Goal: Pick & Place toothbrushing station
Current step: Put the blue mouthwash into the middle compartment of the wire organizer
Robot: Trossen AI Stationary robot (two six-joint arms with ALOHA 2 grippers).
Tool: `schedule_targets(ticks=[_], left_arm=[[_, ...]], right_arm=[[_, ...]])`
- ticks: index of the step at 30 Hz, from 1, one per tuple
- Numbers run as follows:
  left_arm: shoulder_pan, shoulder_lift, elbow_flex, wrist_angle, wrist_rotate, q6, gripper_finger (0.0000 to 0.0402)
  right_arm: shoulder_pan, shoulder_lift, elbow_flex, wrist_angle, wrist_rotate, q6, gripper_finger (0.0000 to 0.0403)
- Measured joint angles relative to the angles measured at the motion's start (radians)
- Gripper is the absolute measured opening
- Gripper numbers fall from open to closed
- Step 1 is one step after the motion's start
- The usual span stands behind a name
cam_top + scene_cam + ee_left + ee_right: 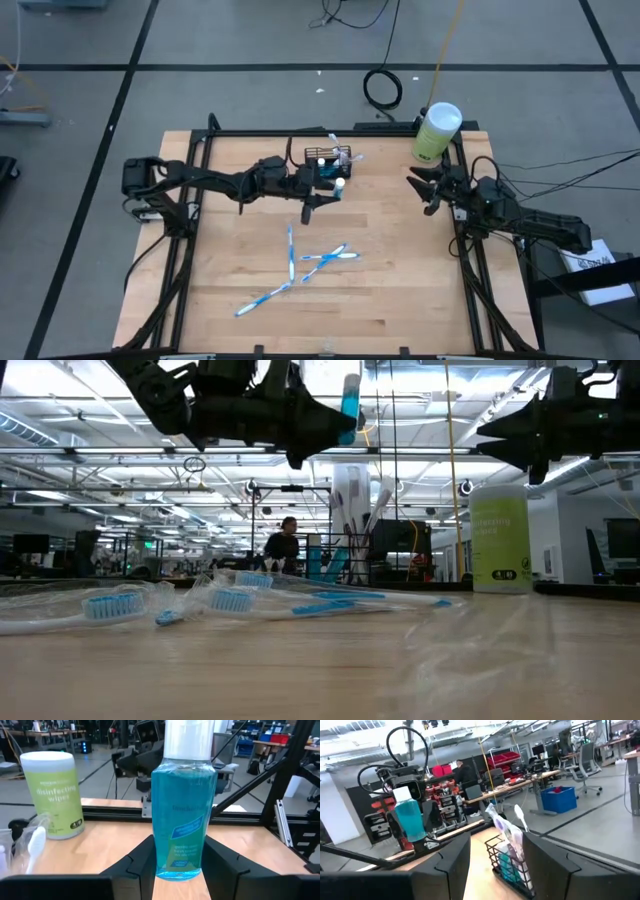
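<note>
We see the left claw [335, 187] clamped on a blue mouthwash bottle [184, 815] with a white cap, held upright and lifted clear of the tabletop [400, 280]. The toothbrushing station [326, 158], a black wire basket, sits just beyond the claw at the far edge, centre, with wrapped brushes standing in it. Nearer us, packaged blue toothbrushes [310, 262] lie scattered mid-tabletop. The right claw [425, 188] hangs spread apart and empty over the far right side, well right of the station. Green wipes canister [436, 132] stands at the far right corner, beside that claw. A person [283, 545] shows in the room behind.
</note>
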Motion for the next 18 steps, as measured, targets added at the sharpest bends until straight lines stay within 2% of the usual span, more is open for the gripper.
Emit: schedule_targets(ticks=[4,10,13,18], left_arm=[[0.000,0.009,0.000,-0.004,-0.004,-0.004,0.0136],[0.000,0.008,0.000,0.000,-0.008,0.002,0.0136],[0.000,0.008,0.000,-0.001,-0.030,0.004,0.0136],[0.000,0.008,0.000,-0.004,-0.034,-0.004,0.0136]], right_arm=[[0.031,0.107,-0.021,0.146,-0.088,-0.037,0.0173],[0.135,0.500,-0.042,0.616,-0.101,-0.116,0.0212],[0.179,0.701,0.022,0.774,-0.105,-0.196,0.0249],[0.195,0.962,0.217,0.793,-0.089,-0.231,0.0304]])
